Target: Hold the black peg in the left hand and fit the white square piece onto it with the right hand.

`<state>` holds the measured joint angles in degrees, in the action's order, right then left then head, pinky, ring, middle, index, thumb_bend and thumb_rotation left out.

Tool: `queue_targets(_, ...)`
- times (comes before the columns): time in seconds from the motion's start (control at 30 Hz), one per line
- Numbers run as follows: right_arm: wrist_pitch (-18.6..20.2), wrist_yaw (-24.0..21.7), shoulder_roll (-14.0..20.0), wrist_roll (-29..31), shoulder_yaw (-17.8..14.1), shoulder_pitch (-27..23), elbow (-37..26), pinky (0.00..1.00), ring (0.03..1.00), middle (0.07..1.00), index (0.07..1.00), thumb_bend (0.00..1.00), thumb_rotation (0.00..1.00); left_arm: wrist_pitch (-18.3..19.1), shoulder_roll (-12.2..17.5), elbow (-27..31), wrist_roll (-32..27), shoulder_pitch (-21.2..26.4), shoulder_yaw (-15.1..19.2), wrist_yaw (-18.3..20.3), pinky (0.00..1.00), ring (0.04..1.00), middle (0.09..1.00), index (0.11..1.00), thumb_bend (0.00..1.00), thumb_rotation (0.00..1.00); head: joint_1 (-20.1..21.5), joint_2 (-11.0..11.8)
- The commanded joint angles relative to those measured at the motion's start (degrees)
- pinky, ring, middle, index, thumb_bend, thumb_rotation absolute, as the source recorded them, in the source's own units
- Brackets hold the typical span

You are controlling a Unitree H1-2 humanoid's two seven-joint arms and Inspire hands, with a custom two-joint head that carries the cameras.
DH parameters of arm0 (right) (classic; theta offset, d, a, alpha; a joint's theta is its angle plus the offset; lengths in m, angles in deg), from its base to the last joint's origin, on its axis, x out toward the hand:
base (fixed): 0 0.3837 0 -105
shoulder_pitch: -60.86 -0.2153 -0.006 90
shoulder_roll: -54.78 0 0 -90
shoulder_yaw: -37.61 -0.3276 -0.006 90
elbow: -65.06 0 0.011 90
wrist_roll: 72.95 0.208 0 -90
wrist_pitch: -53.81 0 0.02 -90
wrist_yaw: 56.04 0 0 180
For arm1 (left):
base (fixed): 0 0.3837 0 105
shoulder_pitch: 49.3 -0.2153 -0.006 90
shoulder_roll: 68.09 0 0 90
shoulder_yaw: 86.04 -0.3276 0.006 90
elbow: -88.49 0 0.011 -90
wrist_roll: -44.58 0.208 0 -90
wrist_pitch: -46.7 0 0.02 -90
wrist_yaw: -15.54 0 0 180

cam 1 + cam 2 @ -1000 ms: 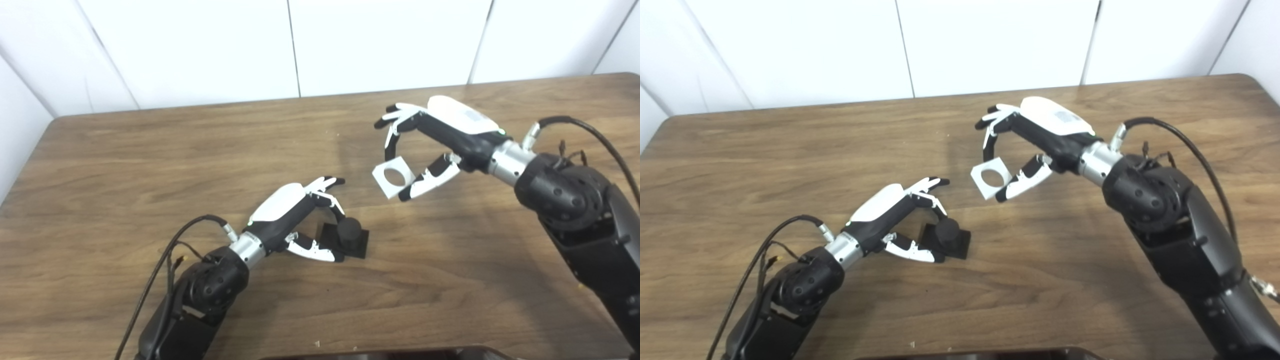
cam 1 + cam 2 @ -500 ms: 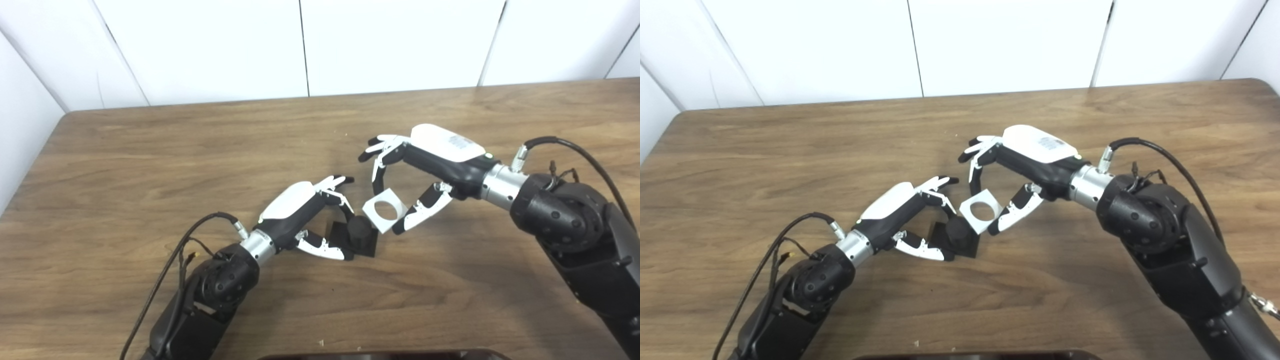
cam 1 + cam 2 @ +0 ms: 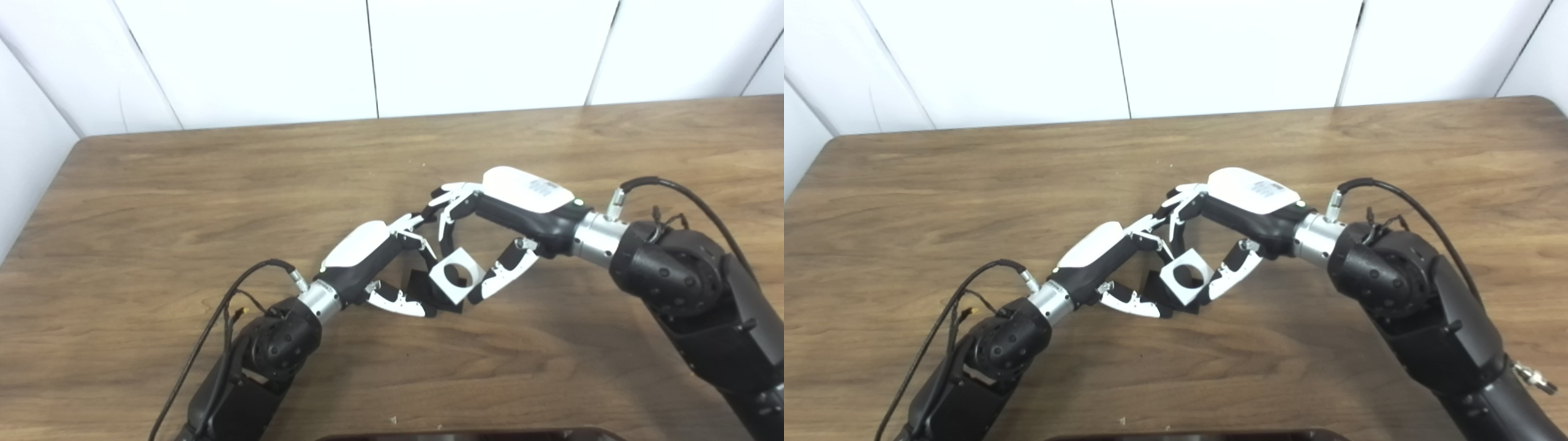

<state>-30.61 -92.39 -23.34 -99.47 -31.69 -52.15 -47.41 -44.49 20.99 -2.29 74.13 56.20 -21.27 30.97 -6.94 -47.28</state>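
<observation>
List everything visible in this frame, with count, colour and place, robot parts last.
white square piece: one, white with a round hole, held over the peg at table centre
black peg: one, black, mostly hidden behind the white piece, on the table
table: one, brown wood, fills the view
dark object: one, black, bottom edge, unclear
left hand: one, white and black, gripping the peg's base
right hand: one, white and black, holding the white piece

A brown wood-grain table (image 3: 153,202) fills the view, its rounded corners at 10 and 2 o'clock. White wall panels (image 3: 478,55) with dark vertical seams stand at 12 o'clock.
</observation>
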Motion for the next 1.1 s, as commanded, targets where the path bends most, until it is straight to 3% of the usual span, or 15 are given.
queue_targets(0.0, -0.9, 0.2, -0.2, -0.6, -0.3, -2.2, -1.6, 0.83, 0.911, 0.824, 0.479, 0.51, 0.14, 2.3, 0.1, -2.9, 2.4, -1.2, -2.0, 2.2, 0.94, 1.000, 0.976, 0.491, 0.52, 0.07, -0.1, -0.1)
queue_targets(1.07, -1.1, 0.8, -2.2, -0.5, -0.7, -3.0, 3.0, 0.83, 0.921, 0.824, 0.478, 0.51, 0.13, 3.9, 0.9, 0.4, 2.3, -2.3, -2.1, 3.1, 0.92, 1.000, 0.975, 0.491, 0.52, 0.07, 0.6, -0.9)
